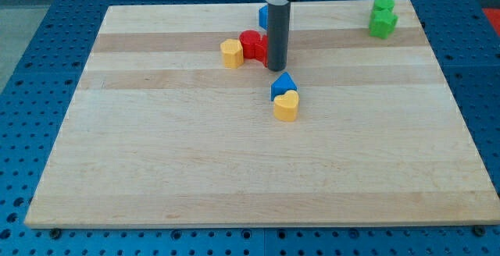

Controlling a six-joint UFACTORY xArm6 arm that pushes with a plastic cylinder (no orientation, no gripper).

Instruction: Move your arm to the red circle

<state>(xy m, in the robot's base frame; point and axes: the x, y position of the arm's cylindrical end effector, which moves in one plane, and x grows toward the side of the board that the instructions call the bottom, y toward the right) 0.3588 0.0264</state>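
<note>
The red block lies near the top middle of the wooden board; its shape is partly hidden by the rod, and it may be two red pieces side by side. My tip stands at the red block's right lower edge, touching or nearly touching it. A yellow block touches the red block's left side. A blue block and a yellow heart block sit just below my tip, touching each other. Another blue block shows behind the rod, mostly hidden.
Two green blocks sit together at the board's top right corner. The board lies on a blue perforated table.
</note>
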